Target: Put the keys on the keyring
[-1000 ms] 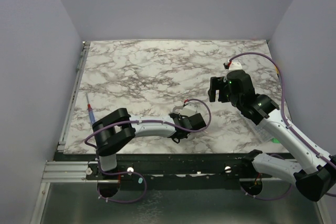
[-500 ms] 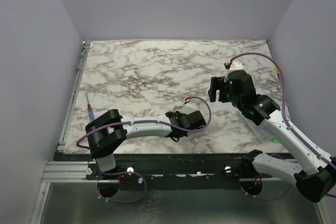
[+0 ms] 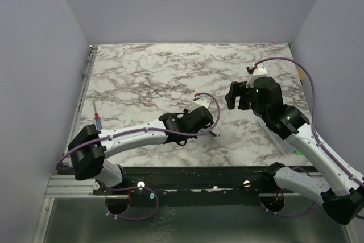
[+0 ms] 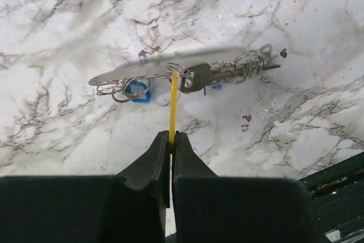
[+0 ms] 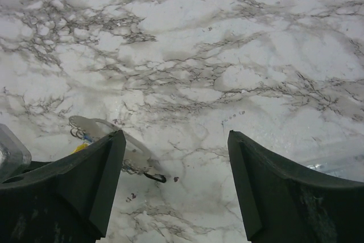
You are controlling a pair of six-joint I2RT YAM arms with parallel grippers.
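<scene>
left arm [image 3: 136,135] stretches low, elbow sharply bent. left gripper [image 4: 172,136] has its fingers pressed together on a thin yellow tag [image 4: 172,103] jutting past the tips. right arm [image 3: 307,140] is raised, wrist bent down; right gripper [image 5: 176,138] has its fingers spread wide.

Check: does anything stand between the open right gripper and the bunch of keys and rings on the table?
Nothing visible does: only bare marble table lies between the right gripper and the keys. The left gripper is shut on the yellow tag at the bunch.
</scene>
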